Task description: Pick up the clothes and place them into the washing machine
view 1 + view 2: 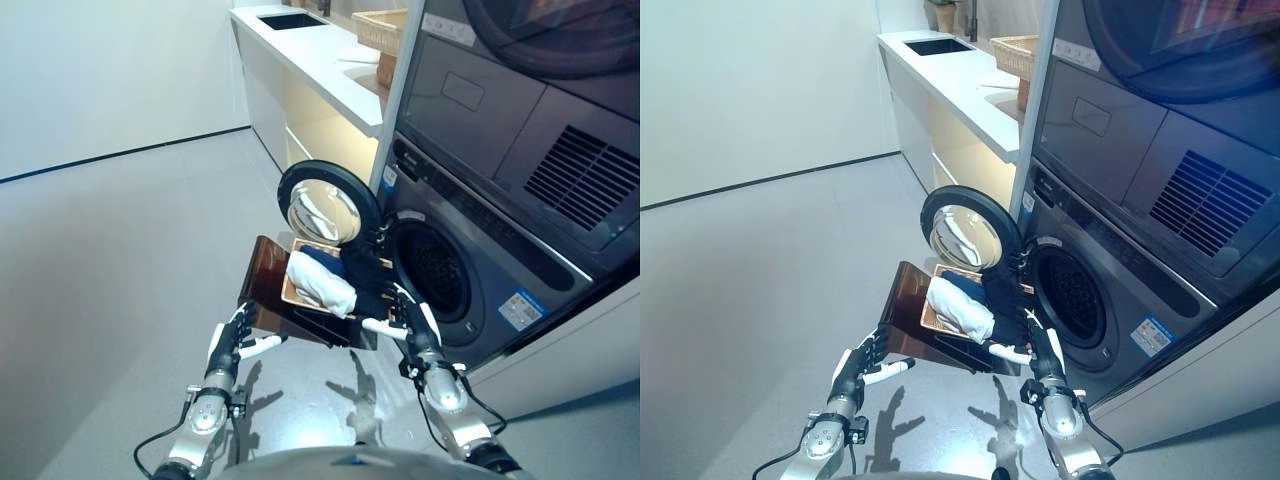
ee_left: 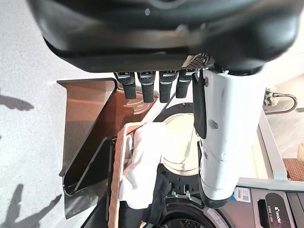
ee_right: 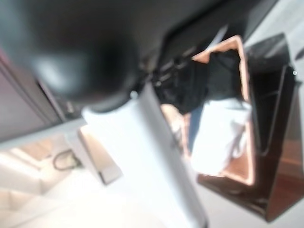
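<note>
A shallow wicker basket (image 1: 287, 291) rests on a low dark brown box (image 1: 266, 277) in front of the washing machine (image 1: 470, 300). The machine's round door (image 1: 325, 206) stands open beside the drum opening (image 1: 436, 270). In the basket lie a white cloth (image 1: 321, 283), a dark blue cloth (image 1: 326, 259) and a black cloth (image 1: 367, 282) that hangs toward the drum. My left hand (image 1: 231, 345) is open and empty, just short of the box's near left corner. My right hand (image 1: 412, 322) is open, its fingers near the black cloth's edge and its white thumb (image 1: 378, 326) pointing at the basket.
A white counter (image 1: 325, 70) with a dark sink (image 1: 291, 20) runs along the back, and another wicker basket (image 1: 384, 28) stands on it. A second machine (image 1: 530, 90) is stacked above the washer. Grey floor (image 1: 120, 260) stretches open to the left.
</note>
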{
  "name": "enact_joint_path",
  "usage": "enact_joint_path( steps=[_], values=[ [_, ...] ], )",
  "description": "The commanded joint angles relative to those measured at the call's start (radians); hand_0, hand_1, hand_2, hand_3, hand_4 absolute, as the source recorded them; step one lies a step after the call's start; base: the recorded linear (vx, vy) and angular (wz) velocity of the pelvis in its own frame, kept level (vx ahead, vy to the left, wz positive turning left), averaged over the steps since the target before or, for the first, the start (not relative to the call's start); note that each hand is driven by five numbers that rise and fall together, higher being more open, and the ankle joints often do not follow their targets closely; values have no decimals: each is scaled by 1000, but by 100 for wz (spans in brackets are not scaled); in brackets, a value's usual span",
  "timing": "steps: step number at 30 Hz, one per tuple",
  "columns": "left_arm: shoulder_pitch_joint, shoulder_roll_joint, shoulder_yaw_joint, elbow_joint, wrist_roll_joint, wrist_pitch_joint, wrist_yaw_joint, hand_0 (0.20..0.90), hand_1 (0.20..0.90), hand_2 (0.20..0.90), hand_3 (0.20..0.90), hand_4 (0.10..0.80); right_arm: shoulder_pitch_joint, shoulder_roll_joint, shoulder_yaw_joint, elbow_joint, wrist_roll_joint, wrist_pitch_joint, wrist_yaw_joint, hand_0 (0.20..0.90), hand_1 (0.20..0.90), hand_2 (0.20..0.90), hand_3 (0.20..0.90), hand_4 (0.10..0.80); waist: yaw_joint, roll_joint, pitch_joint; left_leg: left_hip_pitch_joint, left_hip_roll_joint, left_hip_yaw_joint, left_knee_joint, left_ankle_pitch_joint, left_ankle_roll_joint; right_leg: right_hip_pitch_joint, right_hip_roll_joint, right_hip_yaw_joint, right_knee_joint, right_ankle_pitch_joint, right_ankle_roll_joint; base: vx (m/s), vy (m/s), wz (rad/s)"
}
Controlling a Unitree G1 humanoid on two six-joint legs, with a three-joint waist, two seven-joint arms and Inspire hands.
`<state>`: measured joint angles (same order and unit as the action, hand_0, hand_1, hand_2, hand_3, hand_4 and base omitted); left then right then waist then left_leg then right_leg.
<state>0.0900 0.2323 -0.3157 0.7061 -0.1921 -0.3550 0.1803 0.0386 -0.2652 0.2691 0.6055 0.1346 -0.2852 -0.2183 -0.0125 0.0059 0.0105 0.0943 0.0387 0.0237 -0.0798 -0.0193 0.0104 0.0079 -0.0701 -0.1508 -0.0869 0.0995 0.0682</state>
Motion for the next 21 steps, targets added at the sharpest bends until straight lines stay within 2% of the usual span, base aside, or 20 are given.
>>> enact_joint_path(
  steps=[1, 21],
  values=[
    [-102, 13, 46, -12, 3, -101, 19, 900, 900, 900, 900, 800, -69, 11, -58, -49, 4, -113, -19, 900, 900, 900, 900, 800, 6, -26, -19, -50, -43, 1, -7, -27, -20, 16, 11, -2, 0, -56, 38, 0, 0, 0],
    [-99, 7, 54, -8, -28, -107, 5, 900, 900, 900, 900, 800, -66, 12, -57, -58, 4, -112, -14, 900, 900, 900, 900, 800, 2, -27, -15, -56, -44, 3, -7, -24, -21, 10, 11, 0, 0, -51, 39, 0, 0, 0]
  ],
)
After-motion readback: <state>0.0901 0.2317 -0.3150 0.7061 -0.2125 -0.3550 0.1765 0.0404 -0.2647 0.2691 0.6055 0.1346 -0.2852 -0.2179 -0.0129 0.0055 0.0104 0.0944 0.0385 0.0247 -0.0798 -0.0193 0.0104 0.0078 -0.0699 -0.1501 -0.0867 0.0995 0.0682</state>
